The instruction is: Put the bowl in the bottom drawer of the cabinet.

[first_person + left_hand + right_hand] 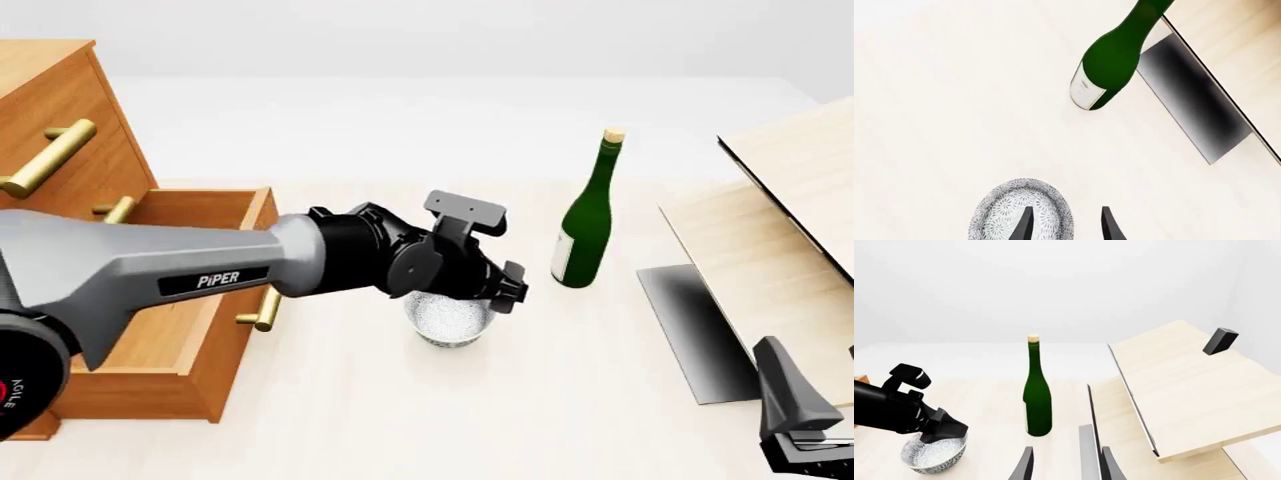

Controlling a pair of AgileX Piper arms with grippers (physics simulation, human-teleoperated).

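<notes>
my left jaws (505, 290) hang directly over the bowl (450, 318), which sits upright on the desk (400, 420) just beside the open bottom drawer (167, 300) of the cabinet (54, 110). in the left wrist view one finger crosses inside the bowl's rim and the other stands outside it, so the rim lies between them; the jaws are parted and hold nothing yet. the bowl is round, so no axis matters. my left arm reaches out from the drawer side, wrist bent downward. my right jaws (1066, 464), also apart and empty, wait well off near the pale panels (787, 220), the green bottle (585, 215) between.
</notes>
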